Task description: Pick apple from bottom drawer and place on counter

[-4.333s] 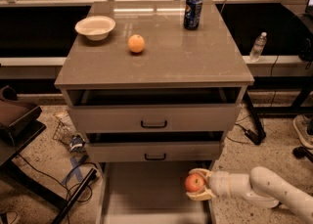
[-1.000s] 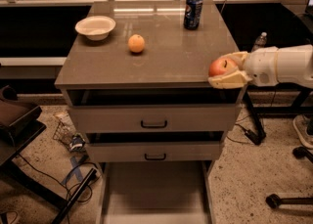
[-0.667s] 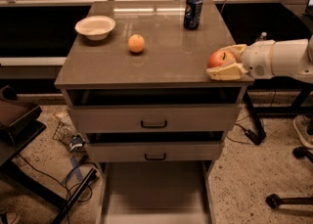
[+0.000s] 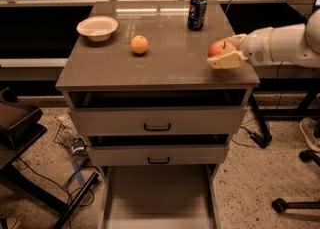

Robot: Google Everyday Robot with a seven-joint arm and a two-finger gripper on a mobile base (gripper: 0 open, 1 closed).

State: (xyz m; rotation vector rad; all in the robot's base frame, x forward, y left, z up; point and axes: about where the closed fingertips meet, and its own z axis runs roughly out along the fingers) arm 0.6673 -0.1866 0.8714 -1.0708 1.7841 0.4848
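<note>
The red-orange apple [image 4: 218, 48] is held in my gripper [image 4: 226, 51], whose pale fingers are shut on it. The gripper reaches in from the right, just above the right side of the grey-brown counter [image 4: 165, 65]. I cannot tell whether the apple touches the counter. The bottom drawer [image 4: 157, 200] is pulled out below the cabinet; its pale floor shows nothing on it.
On the counter stand a white bowl [image 4: 97, 27] at the back left, an orange [image 4: 139, 44] near the middle and a blue soda can [image 4: 197, 11] at the back right. Two handled drawers [image 4: 157, 122] stand slightly open. Cables and clutter [image 4: 70, 138] lie on the floor at left.
The gripper lifted the apple from the bottom drawer up to counter height, then moved left and slightly back over the counter's right side.
</note>
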